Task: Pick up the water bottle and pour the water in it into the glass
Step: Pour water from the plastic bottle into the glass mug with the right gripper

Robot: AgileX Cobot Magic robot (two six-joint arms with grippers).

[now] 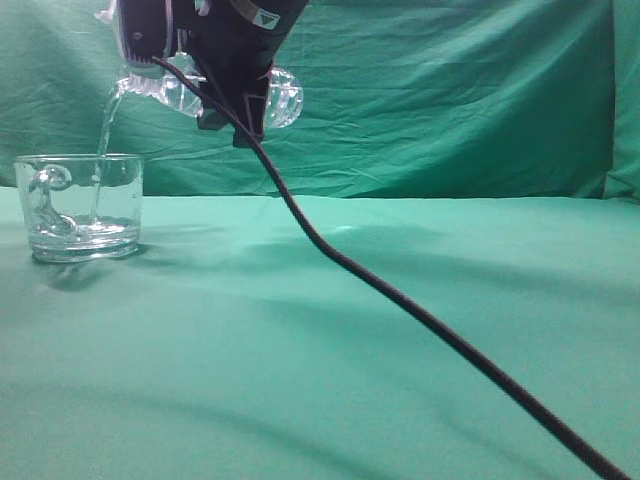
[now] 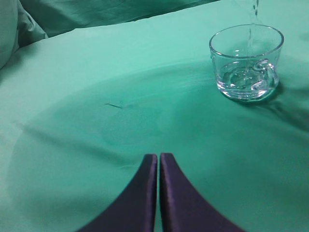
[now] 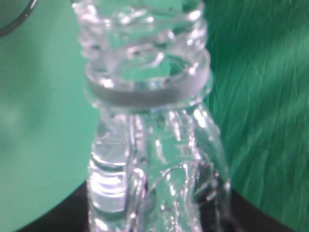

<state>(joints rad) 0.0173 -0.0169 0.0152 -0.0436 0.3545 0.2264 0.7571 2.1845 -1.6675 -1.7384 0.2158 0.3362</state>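
The glass (image 1: 80, 205) stands at the far left of the green table, handle facing the camera; it also shows in the left wrist view (image 2: 246, 62). My right gripper (image 1: 225, 75) is shut on the water bottle (image 1: 215, 95) and holds it tilted on its side above and right of the glass, neck to the left. A thin stream of water (image 1: 108, 115) falls from the neck into the glass, with a little water at the bottom. The bottle's ribbed body and pale neck ring fill the right wrist view (image 3: 149, 145). My left gripper (image 2: 159, 157) is shut and empty, well above the cloth.
A black cable (image 1: 400, 295) runs from the right arm down across the table to the bottom right corner. A green cloth (image 1: 400, 350) covers the table, and a green backdrop (image 1: 450, 100) hangs behind it.
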